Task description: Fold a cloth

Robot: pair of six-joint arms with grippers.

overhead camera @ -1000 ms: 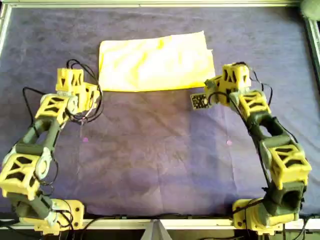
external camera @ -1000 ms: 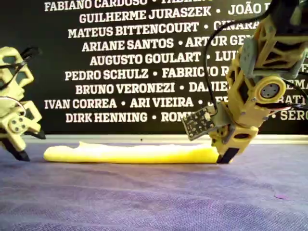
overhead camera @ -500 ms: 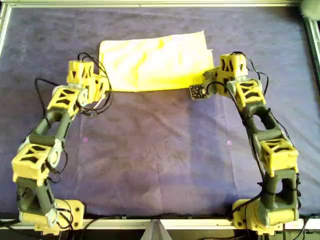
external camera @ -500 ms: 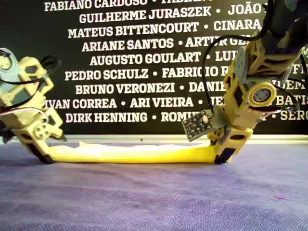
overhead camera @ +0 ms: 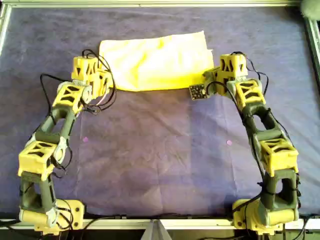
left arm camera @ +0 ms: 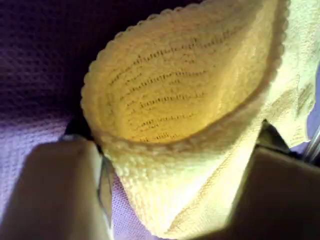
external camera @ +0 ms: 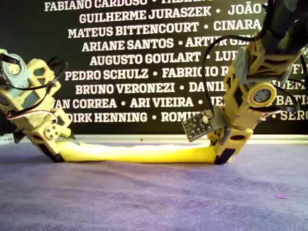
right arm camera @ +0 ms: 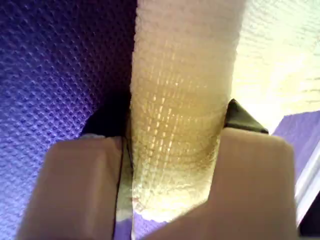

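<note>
The yellow cloth [overhead camera: 155, 62] lies folded in a long band at the far side of the purple covering; it also shows in the exterior view [external camera: 139, 153]. One arm's gripper [overhead camera: 102, 84] sits at the cloth's near corner at the overhead view's left [external camera: 55, 155]. The other arm's gripper [overhead camera: 212, 80] sits at its near corner at the right [external camera: 221, 156]. My first gripper [left arm camera: 175, 165] is shut on a rounded fold of cloth. My second gripper [right arm camera: 172, 150] is shut on a narrow fold of cloth. The wrist views do not show which arm is which.
The dark purple covering [overhead camera: 160, 150] spreads over the whole table inside a pale frame [overhead camera: 160, 3]. Two small pink marks [overhead camera: 85, 140] [overhead camera: 229, 143] lie on it. A black banner with white names [external camera: 144, 57] stands behind the table.
The arm at the overhead view's left has moved in from beside the cloth to its near corner. The arm at the right has shifted slightly onto its corner and then held still.
</note>
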